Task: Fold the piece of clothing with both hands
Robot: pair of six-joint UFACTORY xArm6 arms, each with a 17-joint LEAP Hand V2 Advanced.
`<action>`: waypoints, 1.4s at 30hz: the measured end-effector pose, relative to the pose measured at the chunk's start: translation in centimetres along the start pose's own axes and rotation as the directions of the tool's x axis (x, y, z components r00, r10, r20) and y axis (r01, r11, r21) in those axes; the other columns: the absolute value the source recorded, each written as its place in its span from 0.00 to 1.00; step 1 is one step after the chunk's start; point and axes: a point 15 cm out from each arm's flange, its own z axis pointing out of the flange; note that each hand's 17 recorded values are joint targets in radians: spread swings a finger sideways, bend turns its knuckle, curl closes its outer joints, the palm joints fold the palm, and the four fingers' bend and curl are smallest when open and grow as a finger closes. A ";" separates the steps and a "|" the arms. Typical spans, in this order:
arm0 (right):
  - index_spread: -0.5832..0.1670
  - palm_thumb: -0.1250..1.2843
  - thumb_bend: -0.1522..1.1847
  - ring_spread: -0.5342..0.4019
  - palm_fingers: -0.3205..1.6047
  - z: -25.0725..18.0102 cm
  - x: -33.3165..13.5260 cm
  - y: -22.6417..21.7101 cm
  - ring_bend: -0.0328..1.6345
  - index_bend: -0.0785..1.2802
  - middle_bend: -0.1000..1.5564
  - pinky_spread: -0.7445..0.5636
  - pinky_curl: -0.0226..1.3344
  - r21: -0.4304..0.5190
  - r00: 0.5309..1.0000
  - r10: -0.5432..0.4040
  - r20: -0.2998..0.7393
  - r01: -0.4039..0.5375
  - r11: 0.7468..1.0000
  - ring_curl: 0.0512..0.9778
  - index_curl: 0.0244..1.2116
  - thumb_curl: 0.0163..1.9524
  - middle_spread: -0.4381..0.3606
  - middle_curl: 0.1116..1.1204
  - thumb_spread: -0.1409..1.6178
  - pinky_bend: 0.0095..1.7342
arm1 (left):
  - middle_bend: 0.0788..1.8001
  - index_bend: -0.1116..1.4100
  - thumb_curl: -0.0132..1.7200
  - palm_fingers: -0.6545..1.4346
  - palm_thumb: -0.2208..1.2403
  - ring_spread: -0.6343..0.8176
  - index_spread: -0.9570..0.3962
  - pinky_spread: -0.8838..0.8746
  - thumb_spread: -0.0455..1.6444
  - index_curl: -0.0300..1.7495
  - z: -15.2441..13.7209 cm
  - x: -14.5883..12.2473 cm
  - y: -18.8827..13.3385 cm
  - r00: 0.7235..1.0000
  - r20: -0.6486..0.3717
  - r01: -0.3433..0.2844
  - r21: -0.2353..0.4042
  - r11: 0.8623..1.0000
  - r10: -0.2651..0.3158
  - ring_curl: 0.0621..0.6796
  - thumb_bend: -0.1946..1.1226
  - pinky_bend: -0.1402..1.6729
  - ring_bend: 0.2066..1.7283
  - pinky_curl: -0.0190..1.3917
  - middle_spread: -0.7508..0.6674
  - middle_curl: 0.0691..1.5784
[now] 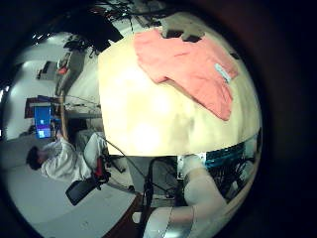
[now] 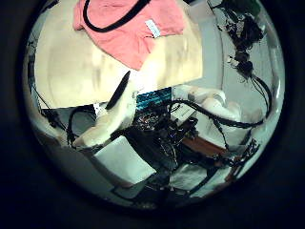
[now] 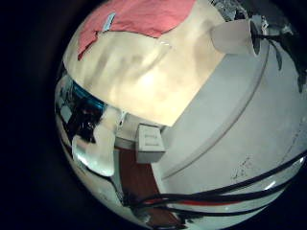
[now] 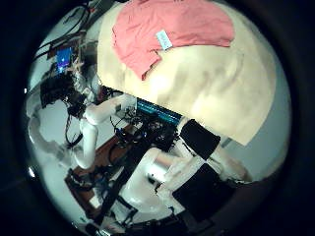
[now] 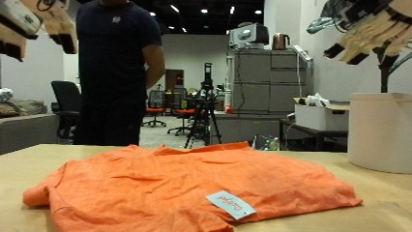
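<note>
Left hand (image 5: 32, 24) and right hand (image 5: 367, 29) hang high over the table (image 5: 373, 193), well clear of it, fingers loosely spread and holding nothing. An orange shirt (image 5: 181, 184) lies partly folded on the tabletop, white tag (image 5: 232, 204) up. The outside view shows the hands; the palm views look down on the whole shirt (image 4: 172, 29) and the table's edge (image 4: 212, 103).

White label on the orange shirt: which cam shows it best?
The outside view: the white label is closest there, lying flat on the crumpled orange shirt near its front edge. All four palm views show it too, only as a small white patch.
</note>
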 end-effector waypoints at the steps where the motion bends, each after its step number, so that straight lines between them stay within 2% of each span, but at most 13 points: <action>1: 0.40 0.57 0.10 0.80 0.27 0.0 0.0 0.1 0.19 0.19 0.17 0.87 0.25 0.000 1.000 0.000 -0.002 0.000 1.000 0.23 0.25 0.14 0.66 0.20 0.73 0.15 | 0.09 0.19 0.18 0.48 0.45 0.64 0.66 0.63 0.72 0.22 0.0 0.0 0.2 1.000 0.002 -0.001 0.006 1.000 0.001 0.18 0.13 0.22 0.13 0.20 0.55 0.21; 8: 0.40 0.57 0.10 0.80 0.27 -0.8 -1.0 -0.5 0.19 0.19 0.17 0.87 0.25 0.020 1.000 -0.028 -0.011 0.028 0.999 0.23 0.25 0.14 0.66 0.20 0.73 0.15 | 0.09 0.19 0.18 0.48 0.46 0.63 0.66 0.63 0.72 0.22 -0.2 -1.5 0.9 0.998 0.061 0.004 0.019 1.000 -0.005 0.18 0.13 0.22 0.13 0.20 0.55 0.21; 15: 0.40 0.57 0.10 0.80 0.27 -0.4 -1.5 -0.9 0.19 0.18 0.17 0.87 0.25 0.007 0.999 -0.033 -0.010 0.033 0.999 0.23 0.25 0.14 0.67 0.21 0.73 0.15 | 0.09 0.19 0.18 0.50 0.46 0.62 0.65 0.62 0.72 0.22 1.1 -1.7 0.4 0.998 0.061 -0.002 0.007 1.000 0.002 0.18 0.13 0.22 0.13 0.20 0.51 0.21; 19: 0.40 0.57 0.10 0.80 0.27 -0.1 -1.9 -0.8 0.19 0.19 0.17 0.87 0.25 -0.003 1.000 0.009 0.006 -0.009 1.000 0.23 0.25 0.14 0.67 0.21 0.74 0.15 | 0.11 0.19 0.18 0.51 0.46 0.61 0.64 0.61 0.72 0.22 1.6 -0.8 0.2 0.999 0.026 0.041 0.002 0.999 -0.041 0.17 0.13 0.21 0.13 0.19 0.50 0.22; 21: 0.41 0.57 0.10 0.80 0.27 0.0 -2.1 -0.7 0.19 0.19 0.17 0.87 0.25 -0.006 0.999 0.044 0.014 -0.044 0.999 0.23 0.25 0.13 0.67 0.21 0.74 0.15 | 0.10 0.19 0.18 0.50 0.46 0.61 0.64 0.61 0.72 0.22 1.8 -0.1 0.1 0.999 0.010 0.033 0.005 0.999 -0.033 0.17 0.13 0.21 0.13 0.20 0.48 0.22; 24: 0.41 0.57 0.10 0.80 0.27 0.3 -2.3 -0.1 0.18 0.18 0.17 0.87 0.25 -0.034 0.992 0.125 0.019 -0.124 0.992 0.23 0.25 0.13 0.67 0.21 0.74 0.15 | 0.10 0.19 0.18 0.50 0.45 0.61 0.64 0.60 0.72 0.23 2.4 0.8 -0.4 1.000 0.000 -0.005 0.018 1.000 0.005 0.17 0.13 0.20 0.13 0.20 0.46 0.22; 27: 0.41 0.57 0.10 0.80 0.27 0.4 -2.5 0.2 0.18 0.18 0.17 0.87 0.25 -0.047 0.991 0.132 0.027 -0.131 0.990 0.23 0.25 0.13 0.67 0.20 0.74 0.15 | 0.09 0.19 0.18 0.50 0.46 0.59 0.64 0.59 0.71 0.23 4.5 2.4 -1.7 0.997 -0.012 -0.073 0.028 0.997 0.074 0.16 0.13 0.20 0.12 0.20 0.45 0.22; 28: 0.41 0.57 0.10 0.80 0.27 0.4 -2.6 0.4 0.18 0.18 0.17 0.87 0.25 -0.055 0.991 0.133 0.029 -0.132 0.990 0.23 0.24 0.13 0.67 0.20 0.74 0.15 | 0.06 0.17 0.19 0.44 0.44 0.60 0.67 0.60 0.69 0.22 5.3 2.9 -2.1 0.994 -0.012 -0.107 0.029 0.994 0.107 0.19 0.13 0.22 0.13 0.21 0.50 0.21; 30: 0.41 0.57 0.10 0.79 0.27 0.4 -2.6 0.8 0.18 0.19 0.17 0.87 0.25 -0.061 0.990 0.136 0.028 -0.134 0.989 0.23 0.25 0.13 0.67 0.20 0.74 0.15 | 0.05 0.16 0.18 0.40 0.43 0.62 0.71 0.62 0.67 0.21 7.2 4.3 -2.7 0.980 -0.014 -0.197 -0.006 0.980 0.197 0.19 0.12 0.23 0.14 0.22 0.54 0.20; 32: 0.41 0.57 0.10 0.79 0.27 0.2 -2.3 0.8 0.18 0.19 0.17 0.87 0.25 -0.050 0.991 0.131 0.020 -0.130 0.990 0.23 0.25 0.13 0.67 0.20 0.75 0.15 | 0.05 0.16 0.18 0.37 0.39 0.67 0.75 0.66 0.64 0.20 9.1 5.8 -2.9 0.968 -0.030 -0.249 -0.042 0.968 0.248 0.21 0.11 0.24 0.15 0.22 0.61 0.19; 35: 0.41 0.57 0.10 0.79 0.27 0.3 -2.2 0.6 0.18 0.19 0.17 0.87 0.25 -0.048 0.992 0.124 0.019 -0.123 0.991 0.23 0.25 0.13 0.66 0.20 0.75 0.15 | 0.06 0.16 0.17 0.35 0.34 0.70 0.78 0.70 0.60 0.19 10.5 7.4 -4.2 0.962 -0.037 -0.271 -0.024 0.962 0.270 0.21 0.11 0.25 0.17 0.22 0.66 0.18; 40: 0.41 0.56 0.10 0.80 0.27 0.6 -1.7 -1.3 0.18 0.19 0.17 0.87 0.25 -0.025 0.994 0.104 0.016 -0.103 0.994 0.23 0.25 0.13 0.67 0.20 0.75 0.15 | 0.07 0.17 0.18 0.35 0.31 0.73 0.80 0.73 0.57 0.18 11.9 8.9 -8.0 0.960 -0.016 -0.276 0.083 0.957 0.279 0.22 0.12 0.25 0.18 0.22 0.69 0.18; 42: 0.41 0.56 0.10 0.80 0.27 1.0 -1.5 -2.3 0.17 0.19 0.17 0.87 0.25 -0.029 0.995 0.097 0.016 -0.097 0.995 0.22 0.25 0.13 0.67 0.20 0.75 0.15 | 0.08 0.17 0.18 0.35 0.30 0.74 0.81 0.73 0.56 0.18 12.9 9.5 -8.8 0.959 -0.017 -0.280 0.072 0.957 0.282 0.22 0.12 0.25 0.18 0.23 0.69 0.18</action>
